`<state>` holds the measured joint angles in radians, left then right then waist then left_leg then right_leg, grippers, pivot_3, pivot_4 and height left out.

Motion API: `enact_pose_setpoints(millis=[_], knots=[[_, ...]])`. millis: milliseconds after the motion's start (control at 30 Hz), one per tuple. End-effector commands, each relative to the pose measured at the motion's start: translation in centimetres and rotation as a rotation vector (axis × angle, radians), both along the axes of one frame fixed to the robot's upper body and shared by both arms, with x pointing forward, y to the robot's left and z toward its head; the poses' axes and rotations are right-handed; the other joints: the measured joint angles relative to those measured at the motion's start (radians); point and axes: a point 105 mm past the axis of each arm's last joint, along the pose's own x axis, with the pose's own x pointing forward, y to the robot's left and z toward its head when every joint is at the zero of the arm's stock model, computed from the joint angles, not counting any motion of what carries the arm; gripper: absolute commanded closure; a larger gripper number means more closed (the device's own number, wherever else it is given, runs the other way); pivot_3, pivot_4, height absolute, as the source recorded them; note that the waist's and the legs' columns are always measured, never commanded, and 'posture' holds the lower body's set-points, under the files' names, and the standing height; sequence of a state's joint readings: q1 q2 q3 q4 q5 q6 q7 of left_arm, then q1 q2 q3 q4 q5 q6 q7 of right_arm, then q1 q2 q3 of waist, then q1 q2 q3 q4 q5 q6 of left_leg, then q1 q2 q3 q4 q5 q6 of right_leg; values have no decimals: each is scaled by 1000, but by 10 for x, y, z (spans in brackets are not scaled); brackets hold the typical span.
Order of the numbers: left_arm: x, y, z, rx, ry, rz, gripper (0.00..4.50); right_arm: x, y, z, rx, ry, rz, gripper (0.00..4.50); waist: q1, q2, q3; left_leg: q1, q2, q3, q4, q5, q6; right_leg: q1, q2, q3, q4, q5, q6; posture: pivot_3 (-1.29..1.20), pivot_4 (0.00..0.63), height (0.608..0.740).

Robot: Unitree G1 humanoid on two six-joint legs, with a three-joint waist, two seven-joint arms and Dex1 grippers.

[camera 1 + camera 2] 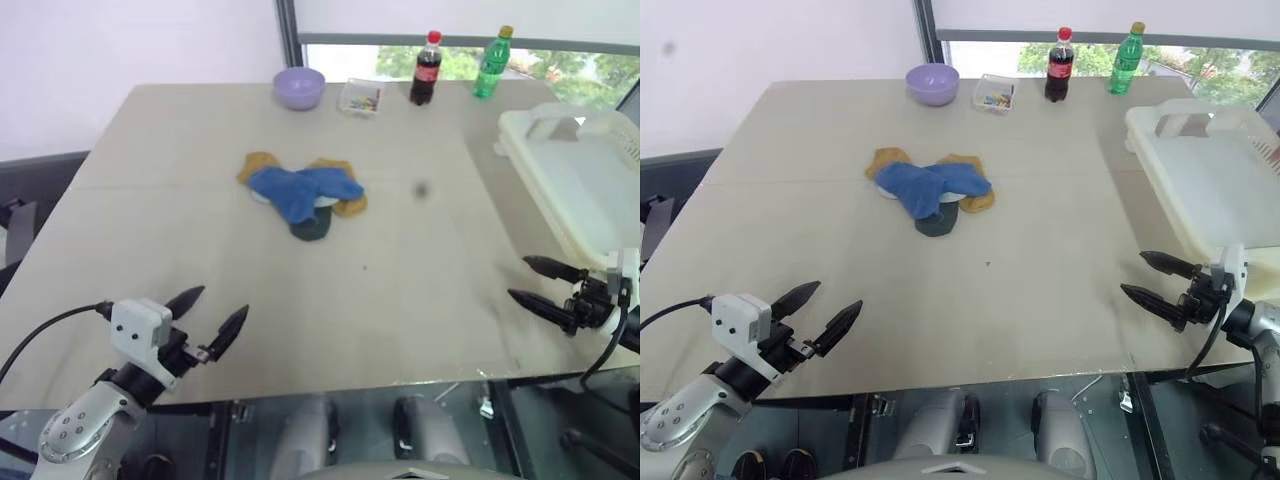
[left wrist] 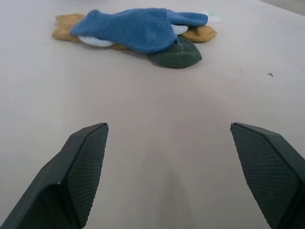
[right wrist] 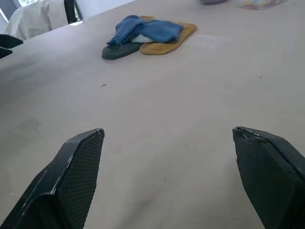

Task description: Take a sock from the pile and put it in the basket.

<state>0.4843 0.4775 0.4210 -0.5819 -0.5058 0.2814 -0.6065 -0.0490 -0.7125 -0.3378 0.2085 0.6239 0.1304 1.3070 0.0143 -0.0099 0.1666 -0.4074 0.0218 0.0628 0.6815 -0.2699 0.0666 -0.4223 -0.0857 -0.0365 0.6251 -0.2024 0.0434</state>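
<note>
I'm seeing the basket (image 1: 575, 175) sitting empty at the table's right edge and the pile (image 1: 302, 196) lying mid-table, untouched. Left gripper (image 1: 207, 322) and right gripper (image 1: 533, 281) are hovering near-side, fingers spread, empty (reach not begun). Next I'm sending one forward onto the blue sock (image 2: 138, 29).

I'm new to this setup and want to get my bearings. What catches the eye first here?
The small heap of blue, mustard-yellow and dark green socks in the middle of the beige table. Next, the large cream-white slotted plastic basket at the table's right edge. Both black-fingered grippers, left and right, hover at the near edge, jaws open.
</note>
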Motion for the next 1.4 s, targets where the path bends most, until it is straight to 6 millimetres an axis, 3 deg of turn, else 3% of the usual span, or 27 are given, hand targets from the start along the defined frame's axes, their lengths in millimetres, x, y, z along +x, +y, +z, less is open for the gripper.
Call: enact_pose_setpoints(millis=[33,133,300,400,567,833,1000,1067,1233,1400], knots=[[-1,-2,14,30,-51,-33,104,-2,13,17,-26,-54,65,76,0,0,0,0,0,0,0,0,0,0,0,0,0,0,0,0,150,733],[5,4,14,72,-31,-75,104,-4,32,27,-24,-85,109,76,0,0,0,-5,0,0,0,0,0,-6,1,1,1,0,0,0,150,733],[12,5,19,91,-50,-93,104,-9,31,18,-28,-53,96,76,3,0,-1,-7,0,0,1,0,0,-8,6,0,1,0,0,0,150,733],[14,2,20,64,-59,-93,104,-6,33,23,-24,-61,93,76,0,0,0,-8,-1,3,1,0,1,-8,6,3,0,0,0,0,150,733],[12,-3,9,69,-29,-107,104,-9,35,27,-22,-72,97,76,-1,0,0,-6,0,3,1,0,1,-8,7,3,1,0,0,0,150,733],[20,-4,16,73,-58,-110,104,-15,37,24,-19,-64,93,76,-1,0,-1,-7,0,3,2,0,1,-8,7,3,2,0,0,0,150,733],[34,-16,25,75,-94,-149,104,-19,39,23,-27,-80,111,76,3,0,-1,-7,1,3,2,0,1,-8,8,3,2,0,0,0,150,733],[44,-23,27,82,-99,-166,104,-20,45,28,-17,-113,138,76,3,0,-1,-6,0,2,3,0,1,-7,8,2,3,1,0,0,150,733],[98,-43,34,136,-153,-119,104,-24,68,44,25,-186,218,76,6,0,-1,-6,0,1,4,1,0,-5,10,2,3,2,2,0,150,733],[143,-66,29,178,-178,-93,104,-28,81,50,26,-222,240,76,2,0,-1,-5,0,1,5,1,0,-3,11,3,2,4,6,0,150,733]])
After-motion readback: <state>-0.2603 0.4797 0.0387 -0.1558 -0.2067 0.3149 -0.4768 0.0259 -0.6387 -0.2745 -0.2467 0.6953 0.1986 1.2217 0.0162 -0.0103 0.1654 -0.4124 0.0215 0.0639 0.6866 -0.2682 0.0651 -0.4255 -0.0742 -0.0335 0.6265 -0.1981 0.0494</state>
